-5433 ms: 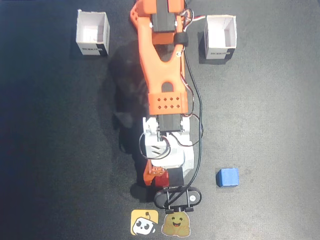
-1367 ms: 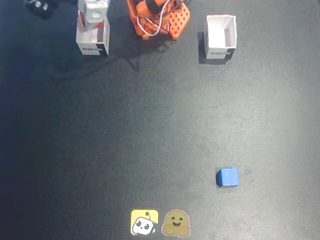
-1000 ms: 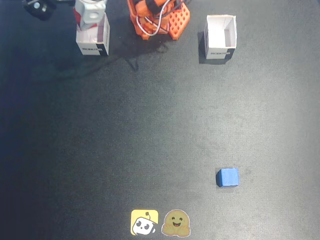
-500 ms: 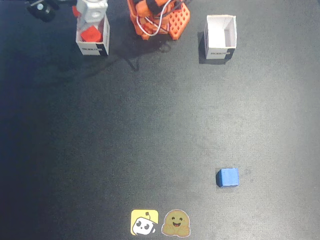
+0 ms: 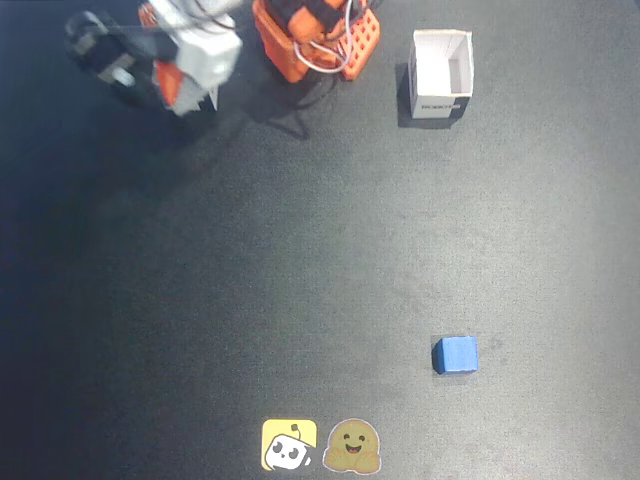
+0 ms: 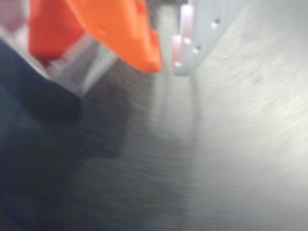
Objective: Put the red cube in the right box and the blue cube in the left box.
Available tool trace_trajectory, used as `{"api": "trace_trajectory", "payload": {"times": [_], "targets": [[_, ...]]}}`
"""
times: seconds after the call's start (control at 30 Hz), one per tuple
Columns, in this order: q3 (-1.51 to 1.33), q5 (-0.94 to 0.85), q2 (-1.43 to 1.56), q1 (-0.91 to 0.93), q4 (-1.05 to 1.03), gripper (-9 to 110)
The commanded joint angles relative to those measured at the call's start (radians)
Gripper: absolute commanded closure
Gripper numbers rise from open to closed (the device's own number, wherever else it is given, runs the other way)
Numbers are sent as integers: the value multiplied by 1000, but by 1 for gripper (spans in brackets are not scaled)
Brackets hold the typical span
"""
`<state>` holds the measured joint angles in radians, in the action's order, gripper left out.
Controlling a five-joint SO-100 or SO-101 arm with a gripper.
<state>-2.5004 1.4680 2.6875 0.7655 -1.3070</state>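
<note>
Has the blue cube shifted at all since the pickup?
No. The blue cube sits at the same spot above and right of the two stickers in the fixed view.

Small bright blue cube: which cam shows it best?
The fixed view. The small bright blue cube sits sharp and unobstructed on the dark table, lower right. The wrist view is motion-blurred and shows no blue cube.
</note>
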Motion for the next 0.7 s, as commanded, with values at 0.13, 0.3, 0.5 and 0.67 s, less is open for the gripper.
{"api": "trace_trajectory", "payload": {"times": [0.13,0.3,0.5,0.67], "targets": [[44,2,115,-241,-81,101],[37,-46,147,-396,-71,101],[18,-69,135,-600,-15,101],[6,-61,124,-772,28,101]]}}
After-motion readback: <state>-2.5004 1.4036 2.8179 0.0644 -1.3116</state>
